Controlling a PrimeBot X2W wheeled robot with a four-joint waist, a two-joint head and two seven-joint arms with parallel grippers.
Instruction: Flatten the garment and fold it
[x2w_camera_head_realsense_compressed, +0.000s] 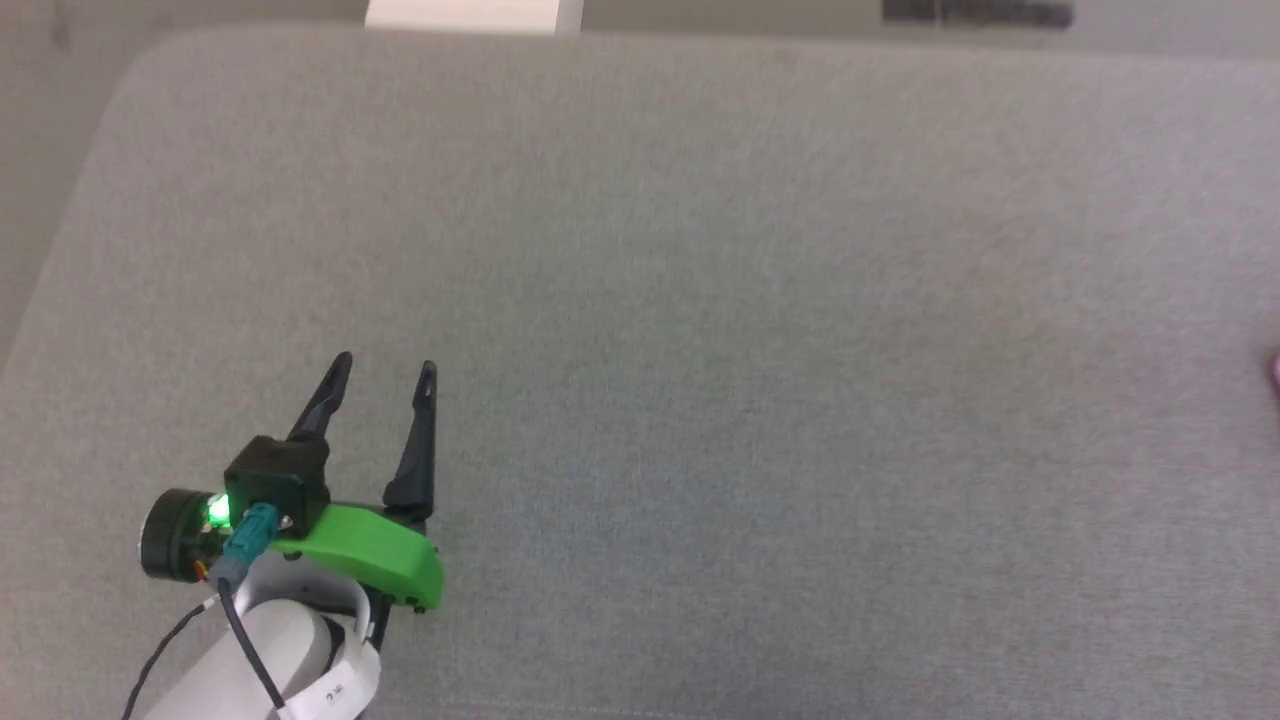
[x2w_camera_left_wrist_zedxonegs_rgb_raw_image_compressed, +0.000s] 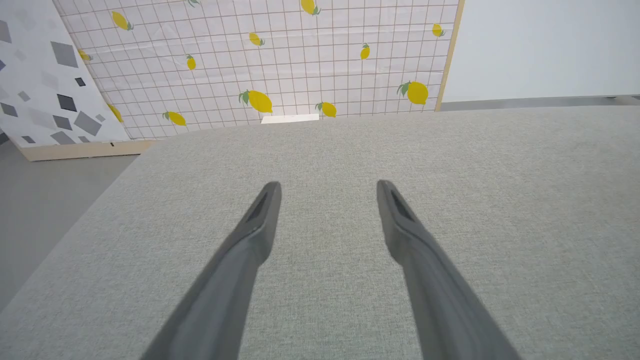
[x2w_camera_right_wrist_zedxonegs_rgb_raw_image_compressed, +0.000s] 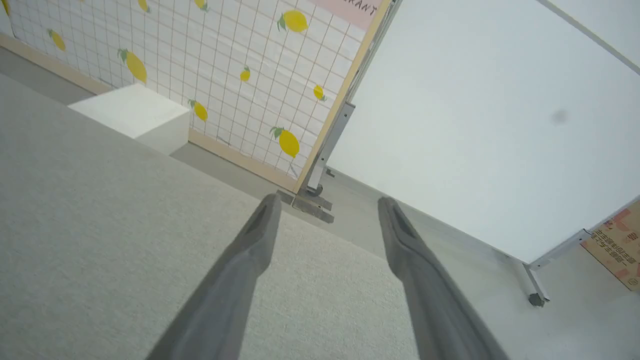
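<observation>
We look down on a big grey pad (x2w_camera_head_realsense_compressed: 700, 300), and we tell every place from that pad. Our left gripper (x2w_camera_head_realsense_compressed: 386, 362) hangs over the pad's near left part. Its two dark fingers are spread wide with nothing between them, and they point toward the pad's far edge. Our right gripper (x2w_camera_right_wrist_zedxonegs_rgb_raw_image_compressed: 328, 198) is spread wide too and holds nothing. Its tips are high above the pad and point toward an edge of it, with bare floor past that edge. The garment (x2w_camera_head_realsense_compressed: 1277, 368) is hard to find. All we see is a tiny pink bit at the pad's right side, so we think the shorts lie there. That spot is well apart from the left gripper, across almost the whole pad. We cannot tell which way the shorts' long side runs, or if they are flat or bunched up. We think the right arm is nearer to them, so it should likely reach first. The left arm would have to cross the pad to help pull the cloth flat. Past the pad's far edge stands a white box (x2w_camera_right_wrist_zedxonegs_rgb_raw_image_compressed: 130, 112). Its top looks shut, so we cannot tell what is in it. On the floor past the pad lies a piece of printed cardboard (x2w_camera_right_wrist_zedxonegs_rgb_raw_image_compressed: 617, 245), and we cannot see inside it either.
</observation>
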